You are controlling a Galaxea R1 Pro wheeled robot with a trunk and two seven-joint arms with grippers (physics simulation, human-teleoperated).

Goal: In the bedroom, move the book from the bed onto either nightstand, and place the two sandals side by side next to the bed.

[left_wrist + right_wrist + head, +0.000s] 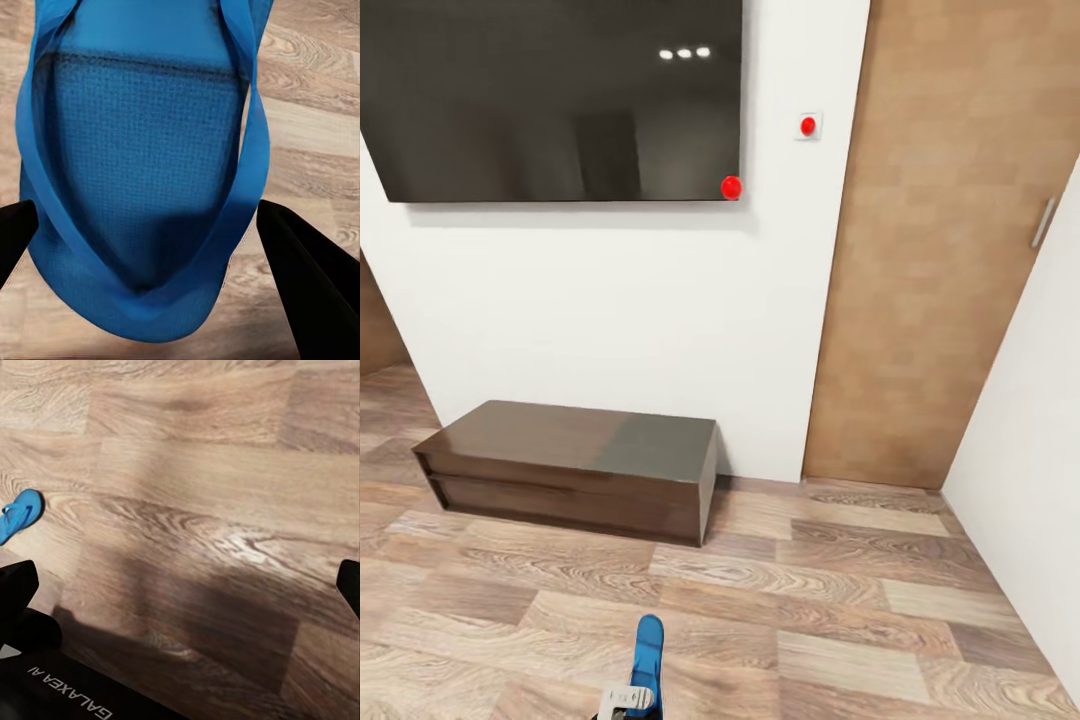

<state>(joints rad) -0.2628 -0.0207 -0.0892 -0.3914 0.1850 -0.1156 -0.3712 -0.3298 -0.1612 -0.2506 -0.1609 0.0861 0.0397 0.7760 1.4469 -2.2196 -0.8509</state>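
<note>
My left gripper [628, 697] pinches one blue sandal [647, 650], held above the wood floor [840, 600], its fingers [311, 285] pressed against the sandal's edges. A second sandal [16, 516] lies flat on the floor. My right gripper [180, 585] stands spread. A long low dark cabinet [570, 465] sits against the white wall [610, 300]

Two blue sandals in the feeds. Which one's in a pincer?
The sandal between the left pincer's fingers, also poking up at the head view's bottom edge. The other sandal lies flat on the wood floor, untouched.
</note>
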